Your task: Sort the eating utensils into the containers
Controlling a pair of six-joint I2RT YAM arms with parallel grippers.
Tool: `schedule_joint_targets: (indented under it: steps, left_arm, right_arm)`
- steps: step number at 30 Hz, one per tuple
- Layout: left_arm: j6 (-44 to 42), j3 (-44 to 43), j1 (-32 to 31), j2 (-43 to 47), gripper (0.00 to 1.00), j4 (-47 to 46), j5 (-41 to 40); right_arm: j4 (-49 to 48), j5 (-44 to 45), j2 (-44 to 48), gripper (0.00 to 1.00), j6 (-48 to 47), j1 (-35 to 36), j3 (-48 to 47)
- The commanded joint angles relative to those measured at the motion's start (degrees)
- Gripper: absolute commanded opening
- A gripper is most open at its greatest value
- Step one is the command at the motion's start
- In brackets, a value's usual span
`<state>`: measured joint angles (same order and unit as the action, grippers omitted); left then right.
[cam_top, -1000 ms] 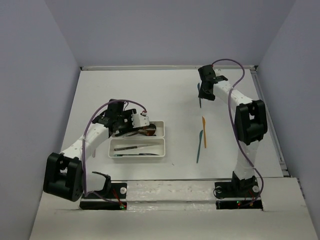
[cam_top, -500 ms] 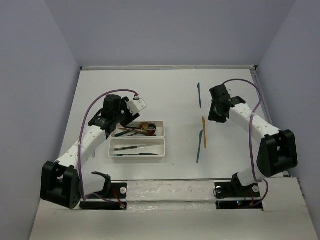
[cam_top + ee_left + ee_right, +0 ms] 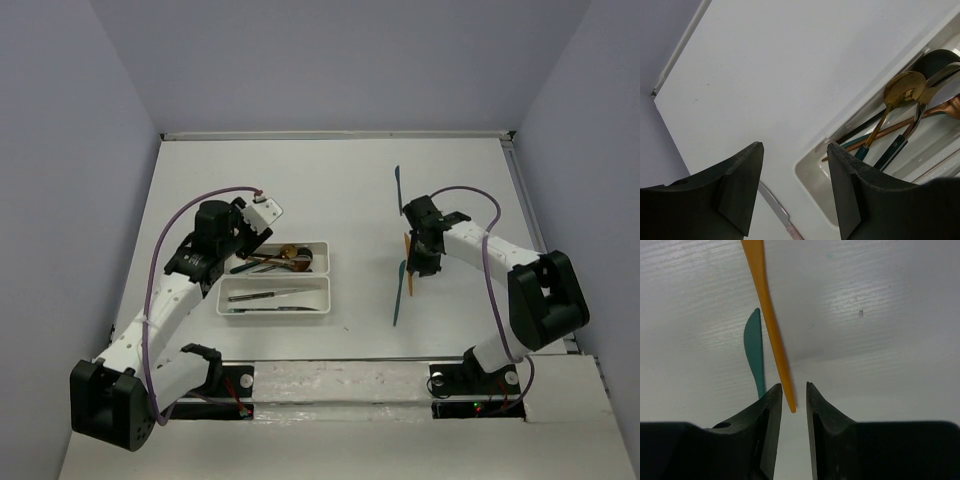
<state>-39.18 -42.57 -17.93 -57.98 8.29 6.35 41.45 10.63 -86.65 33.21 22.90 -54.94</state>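
Note:
My right gripper [image 3: 793, 385] hangs low over the table with its jaws a narrow gap apart. The near tip of an orange utensil [image 3: 771, 320] lies between them, close to the left jaw and gripped by neither. A teal knife [image 3: 754, 347] lies just to its left. From above, the right gripper [image 3: 420, 262] sits over the orange utensil [image 3: 408, 282], with the teal knife [image 3: 399, 298] nearer the bases. My left gripper [image 3: 795, 145] stands open and empty beside the left end of the far container [image 3: 815, 187], which holds a gold spoon [image 3: 902, 92] and several other utensils.
Two white containers [image 3: 322, 258] lie side by side at centre left, the near container [image 3: 325, 295] holding slim utensils. A dark utensil [image 3: 398, 190] lies farther back on the right. A silver knife [image 3: 774, 206] rests on the table under my left gripper.
The right arm has swung from the far side toward the bases and come down over the orange utensil, its jaws narrowing. The left gripper has risen from the far container and widened slightly.

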Motion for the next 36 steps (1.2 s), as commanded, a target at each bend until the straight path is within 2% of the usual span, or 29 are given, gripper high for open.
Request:
schedule_joint_targets:
  steps: [1,10,20,23,24,26,27,30,34,36]
  left_arm:
    - [1.03,1.78,0.0,0.93,0.66,-1.79,-0.55]
    - [1.03,3.1,0.0,1.46,0.67,-2.14,0.16]
    - [-0.02,4.07,0.18,2.16,0.67,-2.14,-0.64]
    - [-0.02,4.25,0.18,2.43,0.67,-2.14,-0.81]
    - [-0.11,4.33,0.18,2.52,0.67,-2.14,-0.81]
    - [-0.28,4.51,0.27,2.69,0.67,-2.06,-0.9]
    - [-0.28,4.51,0.27,2.78,0.67,-2.05,-0.9]
    - [-0.2,4.42,0.27,2.69,0.67,-1.97,-0.64]
    - [0.24,3.72,0.27,2.69,0.67,-0.92,0.68]
    - [0.5,2.67,0.27,2.52,0.67,-0.21,1.82]
  right_arm:
    - [-2.52,-0.26,-3.25,0.31,0.63,0.66,-2.71]
    - [-2.96,2.72,-13.79,0.29,-1.04,0.66,-9.04]
    - [-3.04,5.8,-20.31,0.28,0.19,0.14,-11.86]
    - [-3.04,6.68,-21.54,0.22,0.45,-0.39,-11.95]
    - [-3.04,6.68,-21.54,0.19,0.54,-0.4,-11.69]
    - [-3.31,6.86,-21.45,0.02,0.54,-0.4,-11.16]
    - [-3.57,6.94,-21.37,0.0,0.71,-0.4,-10.55]
    - [-3.83,8.6,-19.61,0.0,1.41,-0.4,-9.23]
    - [-4.45,11.42,-12.33,0.0,2.91,-0.4,-7.56]
    - [-4.89,13.35,-5.74,0.0,3.26,-0.4,-7.03]
